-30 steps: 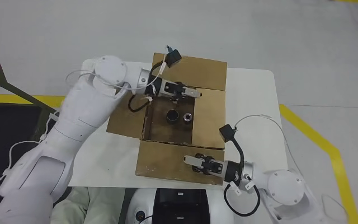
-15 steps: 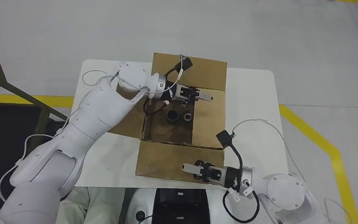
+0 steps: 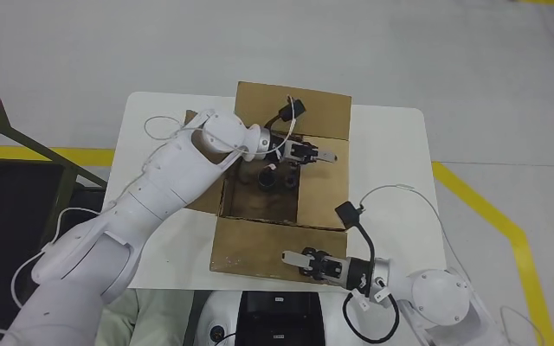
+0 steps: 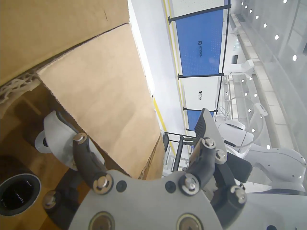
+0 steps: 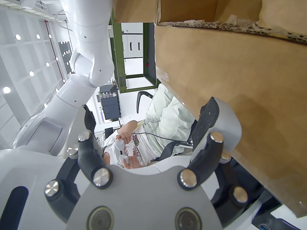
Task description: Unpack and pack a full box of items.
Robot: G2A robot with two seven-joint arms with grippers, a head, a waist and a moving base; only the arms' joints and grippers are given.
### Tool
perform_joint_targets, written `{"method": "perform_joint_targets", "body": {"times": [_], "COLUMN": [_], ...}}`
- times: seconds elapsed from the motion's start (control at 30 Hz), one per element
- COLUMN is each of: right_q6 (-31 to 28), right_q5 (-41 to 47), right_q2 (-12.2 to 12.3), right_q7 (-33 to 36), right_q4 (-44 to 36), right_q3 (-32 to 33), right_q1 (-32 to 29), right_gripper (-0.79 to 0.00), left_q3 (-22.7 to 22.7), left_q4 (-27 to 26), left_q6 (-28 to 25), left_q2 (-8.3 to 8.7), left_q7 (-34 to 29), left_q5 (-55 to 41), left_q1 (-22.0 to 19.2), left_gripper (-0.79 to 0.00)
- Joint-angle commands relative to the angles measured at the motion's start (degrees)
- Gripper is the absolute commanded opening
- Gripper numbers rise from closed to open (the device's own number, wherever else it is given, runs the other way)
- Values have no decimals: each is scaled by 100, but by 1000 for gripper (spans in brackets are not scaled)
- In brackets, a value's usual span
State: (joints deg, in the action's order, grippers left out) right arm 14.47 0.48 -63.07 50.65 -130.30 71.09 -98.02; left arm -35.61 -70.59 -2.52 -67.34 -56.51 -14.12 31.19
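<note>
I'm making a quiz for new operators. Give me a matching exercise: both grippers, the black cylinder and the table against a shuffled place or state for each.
1. left gripper
2. right gripper
3. black cylinder
4. table

A. white, under the cardboard box
B. open, at the box's near flap
C. inside the box, open end up
D. open, one finger inside the box, one outside

Pairs: 1-D, 2-B, 3-C, 4-A

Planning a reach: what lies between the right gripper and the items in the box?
The top view shows the box's near flap between the right gripper and the items.
</note>
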Motion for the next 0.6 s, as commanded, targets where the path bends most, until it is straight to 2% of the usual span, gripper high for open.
{"method": "perform_joint_targets", "body": {"times": [0.0, 0.2, 0.4, 0.57], "right_q6": [8, 44, 153, 16], "right_q5": [-7, -3, 189, 580], "right_q2": [8, 30, 28, -2], "right_q7": [-18, -128, -368, -675], "right_q4": [4, -6, 126, 451], "right_q3": [-15, -48, -78, -91], "right_q1": [10, 9, 69, 216], "right_gripper": [0, 0, 0, 0], "left_q3": [22, -137, -434, -708], "left_q4": [47, 63, -151, -398], "left_q6": [-16, -408, -719, -905], "left_q2": [-36, -86, -36, 16], "left_q7": [8, 107, -198, -353], "left_q5": [9, -219, -510, -806], "left_q1": [-3, 71, 214, 396], "left_gripper": [0, 0, 0, 0]}}
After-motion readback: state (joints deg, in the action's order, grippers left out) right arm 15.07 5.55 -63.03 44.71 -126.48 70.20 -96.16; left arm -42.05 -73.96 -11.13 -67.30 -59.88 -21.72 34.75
